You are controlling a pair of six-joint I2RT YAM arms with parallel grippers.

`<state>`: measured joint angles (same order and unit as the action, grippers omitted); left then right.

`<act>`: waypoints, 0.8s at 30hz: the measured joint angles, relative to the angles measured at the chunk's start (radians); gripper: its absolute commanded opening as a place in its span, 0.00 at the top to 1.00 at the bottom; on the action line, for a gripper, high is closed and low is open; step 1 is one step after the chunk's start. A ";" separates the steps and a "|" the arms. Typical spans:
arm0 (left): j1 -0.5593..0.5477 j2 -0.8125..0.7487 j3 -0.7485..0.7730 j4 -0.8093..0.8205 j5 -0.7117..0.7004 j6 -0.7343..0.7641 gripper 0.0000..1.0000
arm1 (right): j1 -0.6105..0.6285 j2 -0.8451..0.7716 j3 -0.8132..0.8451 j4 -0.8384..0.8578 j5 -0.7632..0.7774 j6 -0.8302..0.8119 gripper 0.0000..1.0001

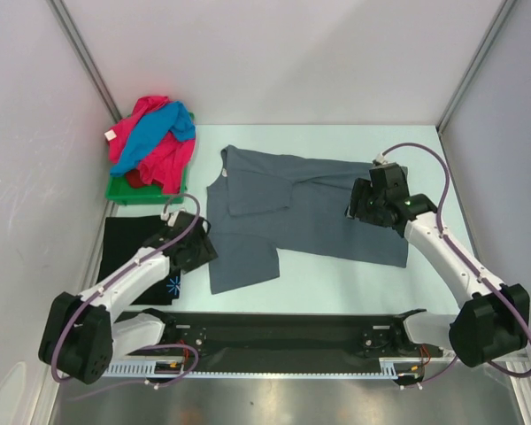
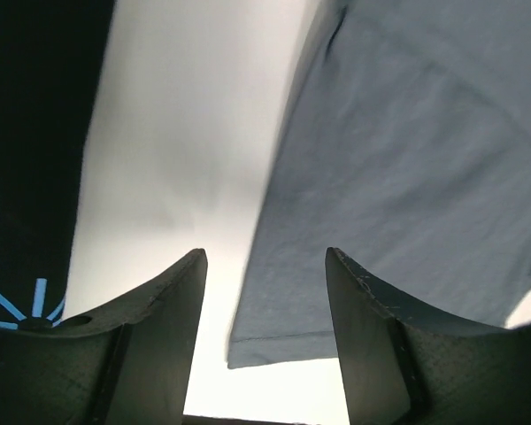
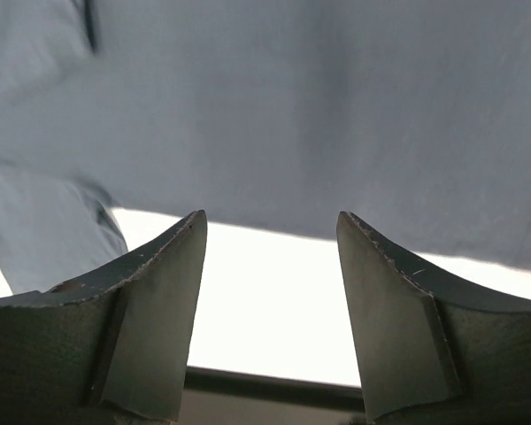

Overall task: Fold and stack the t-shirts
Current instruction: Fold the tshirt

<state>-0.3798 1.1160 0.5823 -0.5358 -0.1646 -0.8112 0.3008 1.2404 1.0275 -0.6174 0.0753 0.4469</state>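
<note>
A slate-grey t-shirt lies spread on the table, its upper part folded over. A black t-shirt with a blue-white print lies folded at the left. Pink and blue shirts are heaped on a green tray. My left gripper is open and empty just above the grey shirt's lower left corner; the black shirt's print shows at its left. My right gripper is open and empty over the grey shirt's right part, whose near edge lies just beyond my fingertips.
The green tray stands at the back left against the wall. White walls enclose the table on three sides. A black rail with the arm bases runs along the near edge.
</note>
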 measured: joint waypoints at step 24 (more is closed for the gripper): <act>-0.081 0.129 -0.066 0.212 -0.009 -0.104 0.87 | 0.000 -0.035 -0.063 -0.070 0.048 0.065 0.34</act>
<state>-0.4606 1.2449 0.5159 -0.3237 -0.1738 -0.9154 0.3004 1.2049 0.9646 -0.6876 0.1238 0.5117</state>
